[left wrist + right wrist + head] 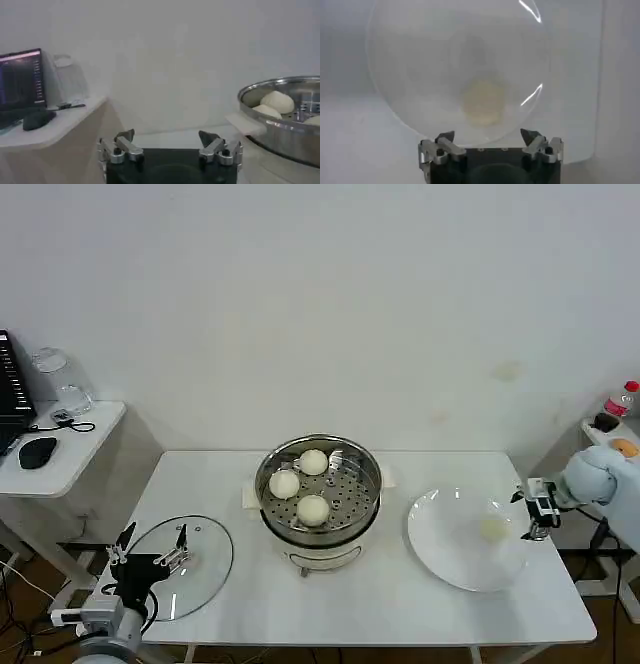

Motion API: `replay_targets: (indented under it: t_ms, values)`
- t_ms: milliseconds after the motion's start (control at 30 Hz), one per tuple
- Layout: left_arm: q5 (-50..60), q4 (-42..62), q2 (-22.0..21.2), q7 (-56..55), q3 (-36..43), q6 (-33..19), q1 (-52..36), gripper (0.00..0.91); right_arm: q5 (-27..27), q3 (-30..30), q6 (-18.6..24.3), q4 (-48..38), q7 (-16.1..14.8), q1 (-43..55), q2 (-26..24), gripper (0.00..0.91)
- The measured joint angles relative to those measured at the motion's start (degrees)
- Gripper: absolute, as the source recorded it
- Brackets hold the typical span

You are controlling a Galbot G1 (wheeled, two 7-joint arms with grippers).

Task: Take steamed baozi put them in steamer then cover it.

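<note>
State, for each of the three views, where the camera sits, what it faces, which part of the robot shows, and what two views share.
Head view: high on the robot, looking down at the table, both arms at the edges.
Left wrist view: behind the open left tool, facing the wall, with the steamer at the right edge.
Right wrist view: behind the open right tool, facing the last baozi on the plate.
Shared: head and left wrist views both show the steamer.

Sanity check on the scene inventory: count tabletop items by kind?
Steamed baozi: 4, namely 3 in the steamer and 1 on the plate
Steamer: 1
Cover: 1
Plate: 1
Total: 7
</note>
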Motion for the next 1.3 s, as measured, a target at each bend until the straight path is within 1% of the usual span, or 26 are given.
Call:
replay_targets:
  t_ms: [333, 533, 767, 833, 867, 933, 1000, 1167, 1300]
  values:
    - [0.01, 0.19, -0.12, 0.09, -0.65, -0.03, 0.24, 0.907, -1.05, 0.77, 0.87, -5.54, 0.12, -0.90, 5.28, 0.907]
    - [0.00, 0.17, -0.30, 0.13, -0.86, -0.06, 0.45, 0.907, -1.53, 0.86, 0.65, -7.30, -0.24, -1.37, 7.19, 0.897]
    - [0.00, 0.10, -0.55, 0.14, -0.82, -0.14, 0.46, 0.907, -2.17, 1.25, 0.40, -8.15, -0.55, -1.79, 8.07, 0.776]
    - [0.01, 0.10, -0.60, 0.13, -0.78, -0.17, 0.46, 0.907, -2.30, 1.32, 0.31, -8.41, -0.59, -1.89, 8.17, 0.756]
    - [0.01, 0.10, -0.61, 0.13, -0.78, -0.20, 0.46, 0.907, -2.37, 1.35, 0.30, -8.53, -0.60, -1.92, 8.23, 0.705]
    - [0.01, 0.10, -0.64, 0.13, -0.77, -0.22, 0.47, 0.907, -2.43, 1.48, 0.24, -8.74, -0.59, -1.99, 8.44, 0.685]
    - [0.02, 0.10, -0.64, 0.13, -0.77, -0.22, 0.46, 0.907, -2.51, 1.53, 0.18, -8.89, -0.61, -2.00, 8.64, 0.645]
    - [0.02, 0.06, -0.68, 0.11, -0.83, -0.25, 0.54, 0.907, -2.54, 1.60, 0.02, -8.91, -0.79, -1.85, 8.90, 0.615]
    - [0.02, 0.01, -0.84, 0.09, -0.85, -0.32, 0.58, 0.907, -2.61, 1.45, 0.13, -8.64, -1.03, -1.40, 8.67, 0.615]
